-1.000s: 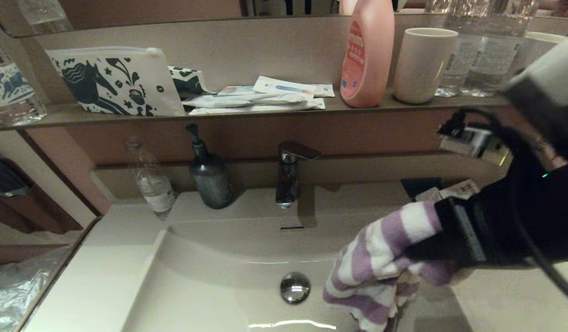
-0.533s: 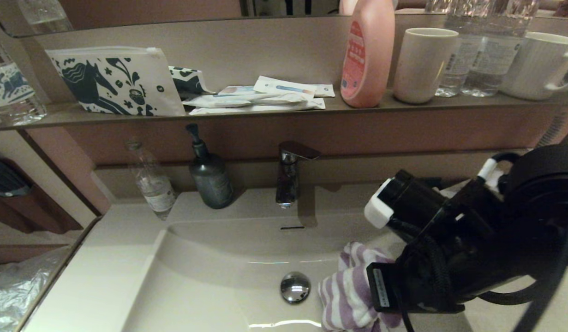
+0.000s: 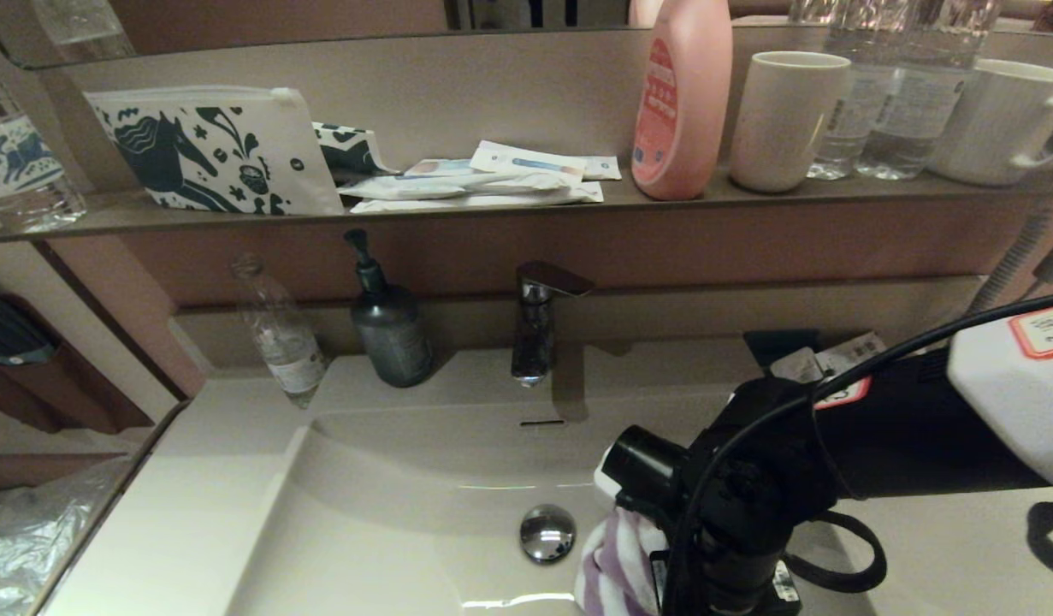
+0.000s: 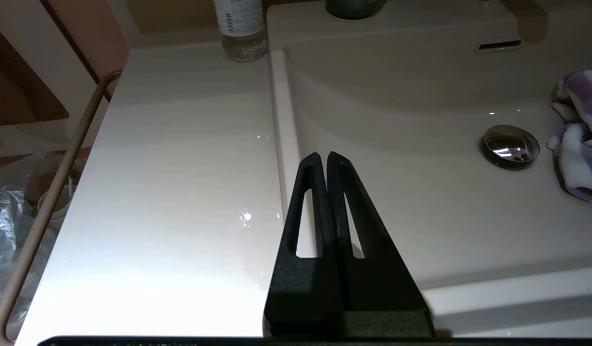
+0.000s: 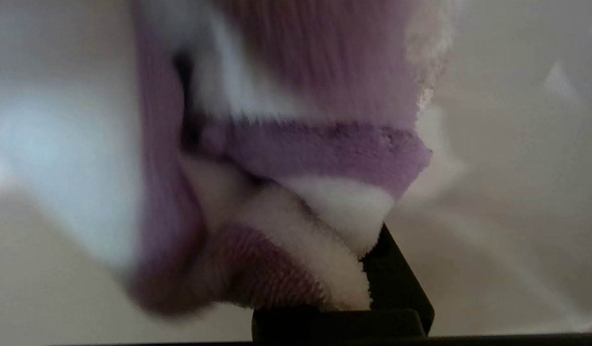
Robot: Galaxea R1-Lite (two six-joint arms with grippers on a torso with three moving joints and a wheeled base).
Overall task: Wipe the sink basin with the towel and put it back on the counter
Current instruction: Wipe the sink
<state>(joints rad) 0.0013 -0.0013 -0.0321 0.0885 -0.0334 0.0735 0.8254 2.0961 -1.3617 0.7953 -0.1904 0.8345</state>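
Observation:
The off-white sink basin (image 3: 389, 513) fills the lower middle of the head view, with its chrome drain plug (image 3: 547, 532) and slot overflow (image 3: 541, 423). The purple and white striped towel (image 3: 616, 569) lies bunched on the basin floor just right of the drain, under my right wrist. In the right wrist view my right gripper (image 5: 353, 269) is shut on the towel (image 5: 296, 158), which hides most of its fingers. My left gripper (image 4: 322, 156) hangs shut and empty over the basin's left rim, beside the counter (image 4: 180, 192). The towel (image 4: 582, 139) also shows there past the drain plug (image 4: 510, 146).
A chrome faucet (image 3: 539, 321), a dark pump bottle (image 3: 389, 329) and a clear bottle (image 3: 280, 338) stand behind the basin. The shelf above carries a horse-print pouch (image 3: 214, 154), sachets, a pink bottle (image 3: 682, 103) and cups. Small packets (image 3: 821, 355) lie on the counter at back right.
My right arm has swung down, carrying the towel from above the basin's right side onto the basin floor beside the drain. The left gripper's earlier position is not shown.

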